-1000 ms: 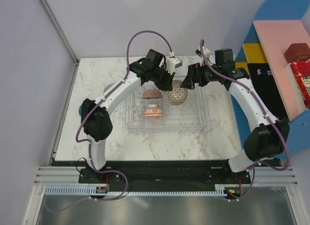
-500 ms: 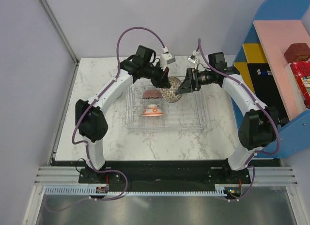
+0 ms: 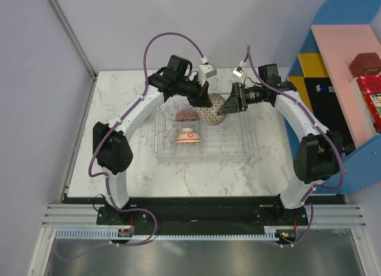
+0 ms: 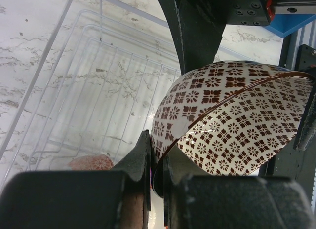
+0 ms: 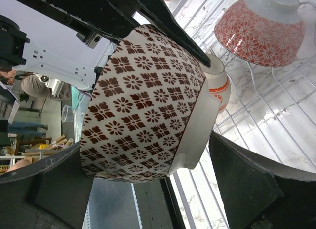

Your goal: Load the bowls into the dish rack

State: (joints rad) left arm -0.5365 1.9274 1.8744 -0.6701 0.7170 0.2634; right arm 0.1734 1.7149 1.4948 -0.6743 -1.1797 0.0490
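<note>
- The left wrist view is showing the left fingers (image 4: 138, 165) pinching the rim of the brown bowl (image 4: 232, 115).
- From above, it is hanging over the dish rack (image 3: 229, 144), slightly farther back than before.
- The right fingers (image 5: 247, 189) are gaping around it.

Beige lattice bowl (image 3: 212, 113) hangs tilted on its side over the far end of the clear rack (image 3: 229, 146), rim pinched by the left hand (image 4: 156, 172); inside the rack, a red bowl (image 3: 186, 115) and an orange-white bowl (image 3: 187, 135) rest foot-up
</note>
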